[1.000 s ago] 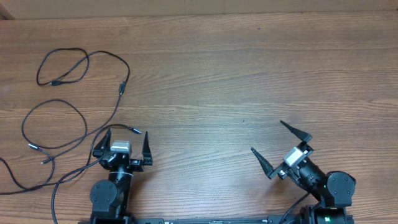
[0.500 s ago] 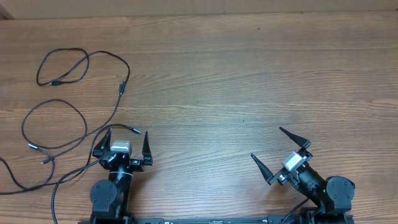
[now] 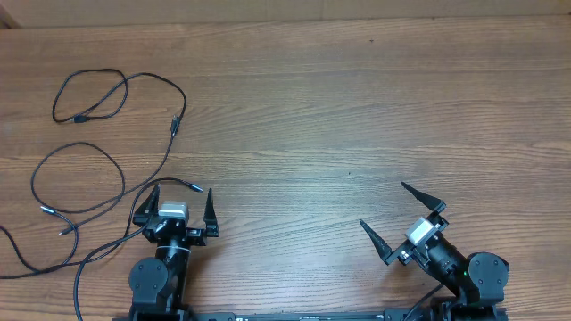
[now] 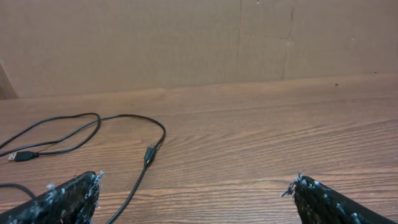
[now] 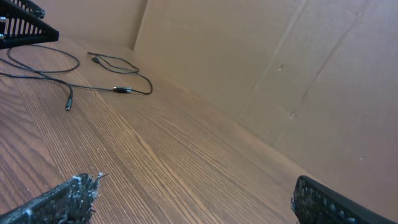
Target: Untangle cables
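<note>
Black cables [image 3: 107,152] lie in loose loops across the left side of the wooden surface [image 3: 357,107] (none of them gripped). Left jaws stand wide open, one plug end [image 3: 196,188] just beside their tips; the right jaws, well apart from the cords, gape empty too.

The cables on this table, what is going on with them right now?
Nothing is being handled at this moment. Several thin black cables lie in loose loops on the left part of the wooden table. The left gripper is open and empty, with one cable end lying close by its fingers. The right gripper is also open and empty, far from the cables.
</note>
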Action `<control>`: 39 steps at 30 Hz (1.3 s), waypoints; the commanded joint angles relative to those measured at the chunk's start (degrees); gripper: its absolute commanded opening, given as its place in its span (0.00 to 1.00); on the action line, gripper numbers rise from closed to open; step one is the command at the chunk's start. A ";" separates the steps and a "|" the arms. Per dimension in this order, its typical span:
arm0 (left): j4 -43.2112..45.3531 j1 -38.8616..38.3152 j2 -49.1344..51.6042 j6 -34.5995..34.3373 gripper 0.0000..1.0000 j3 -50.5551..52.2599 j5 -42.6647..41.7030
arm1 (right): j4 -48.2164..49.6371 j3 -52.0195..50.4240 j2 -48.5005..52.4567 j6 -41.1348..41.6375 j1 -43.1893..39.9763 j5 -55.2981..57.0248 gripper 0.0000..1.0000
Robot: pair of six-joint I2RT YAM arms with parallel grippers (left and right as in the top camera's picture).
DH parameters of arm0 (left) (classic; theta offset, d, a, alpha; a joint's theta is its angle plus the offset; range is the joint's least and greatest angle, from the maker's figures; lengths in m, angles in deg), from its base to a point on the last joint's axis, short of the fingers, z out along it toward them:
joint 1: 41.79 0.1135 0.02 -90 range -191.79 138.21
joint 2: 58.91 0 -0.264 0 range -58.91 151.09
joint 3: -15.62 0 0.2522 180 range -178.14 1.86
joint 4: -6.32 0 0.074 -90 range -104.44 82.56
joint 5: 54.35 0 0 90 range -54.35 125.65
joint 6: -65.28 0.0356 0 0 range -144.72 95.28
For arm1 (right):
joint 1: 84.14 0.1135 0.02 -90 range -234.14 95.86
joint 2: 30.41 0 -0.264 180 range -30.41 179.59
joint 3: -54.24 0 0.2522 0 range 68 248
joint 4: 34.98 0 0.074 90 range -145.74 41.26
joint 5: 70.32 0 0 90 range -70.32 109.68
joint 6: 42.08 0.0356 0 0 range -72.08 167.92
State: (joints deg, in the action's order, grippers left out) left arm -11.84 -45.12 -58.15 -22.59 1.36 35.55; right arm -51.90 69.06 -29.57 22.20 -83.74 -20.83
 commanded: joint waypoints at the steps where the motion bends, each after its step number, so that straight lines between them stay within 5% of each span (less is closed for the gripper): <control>1: -0.04 0.37 -0.50 1.33 1.00 0.20 0.68 | -0.17 -0.59 -0.72 0.15 -0.22 -0.09 1.00; 5: -0.04 0.37 -0.50 1.33 1.00 0.20 0.68 | 2.16 -0.59 -0.72 2.14 -0.22 3.50 1.00; 12: -0.04 0.37 -0.50 1.33 1.00 0.20 0.68 | 3.28 -0.61 -0.72 36.54 -0.13 30.47 1.00; 27: -0.04 0.37 -0.50 1.33 1.00 0.20 0.68 | 2.43 -0.59 -0.68 36.48 -0.09 31.56 1.00; 31: -0.04 0.37 -0.50 1.33 1.00 0.20 0.68 | -1.53 -0.59 -0.68 51.12 -0.11 44.68 1.00; 39: -0.04 0.37 -0.50 1.33 1.00 0.20 0.68 | -1.70 -0.61 -0.68 46.42 -0.11 41.72 1.00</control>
State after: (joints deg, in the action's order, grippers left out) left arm -11.84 -45.12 -58.15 -22.59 1.36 35.55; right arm -53.74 69.06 -29.79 68.67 -83.74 20.13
